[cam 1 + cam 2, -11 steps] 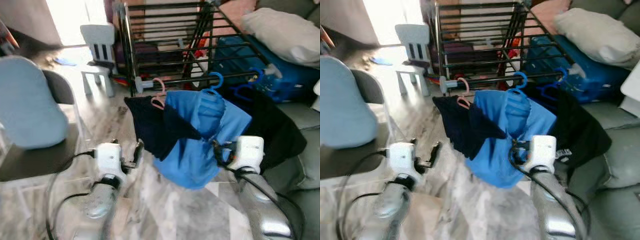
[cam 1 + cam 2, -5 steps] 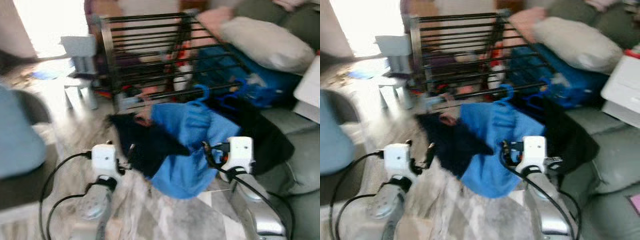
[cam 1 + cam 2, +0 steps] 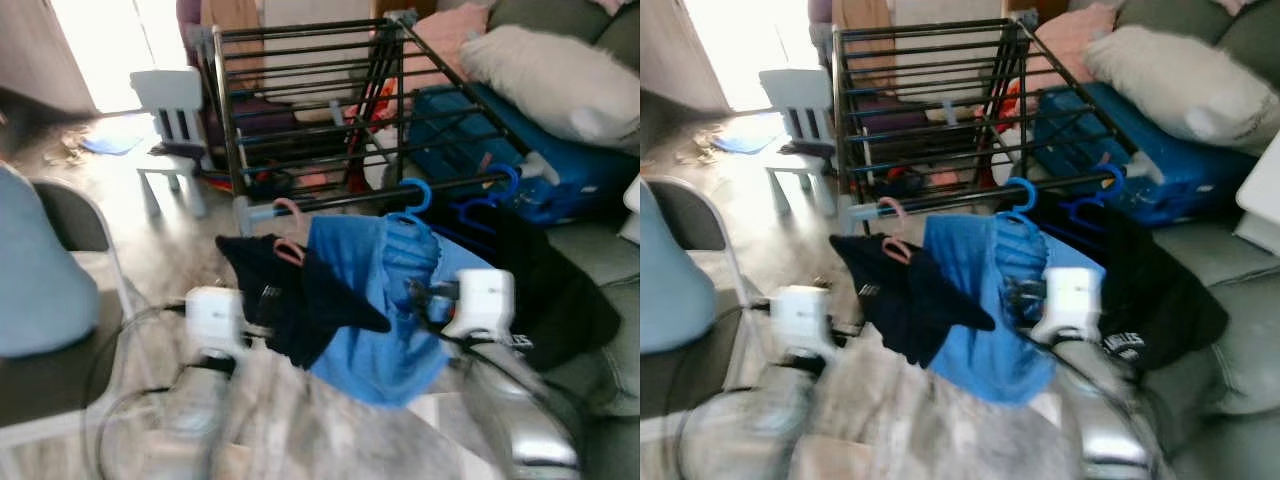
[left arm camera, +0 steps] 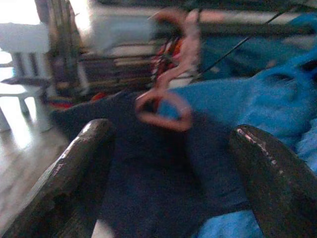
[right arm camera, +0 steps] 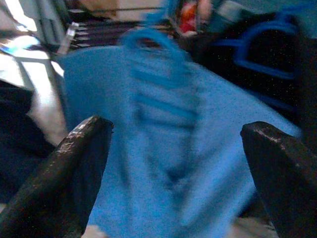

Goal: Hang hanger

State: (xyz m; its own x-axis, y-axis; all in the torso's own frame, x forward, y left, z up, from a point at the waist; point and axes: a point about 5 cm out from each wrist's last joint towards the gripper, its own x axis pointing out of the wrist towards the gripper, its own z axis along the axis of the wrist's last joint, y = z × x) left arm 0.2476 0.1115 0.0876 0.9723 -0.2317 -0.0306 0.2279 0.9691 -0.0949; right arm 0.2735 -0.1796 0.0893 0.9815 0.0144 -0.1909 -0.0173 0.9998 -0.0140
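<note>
Both the left gripper (image 4: 168,163) and right gripper (image 5: 173,163) gape empty, the right one before the blue hanger and the left one before the pink hanger (image 3: 290,222), whose hook points toward twelve o'clock over the rack rail (image 3: 340,202).

Head eyes: we look forward and down at the drying rack (image 3: 330,110)
Wrists: we face its hung clothes, close

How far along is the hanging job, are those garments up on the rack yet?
Done, by the look of it: the pink hanger with the dark garment, the blue hanger with the blue shirt and a third blue hanger with a black garment hook over the drying rack. In hand: nothing; left pincer and right pincer are open, facing the clothes. Left: nothing visible.
</note>
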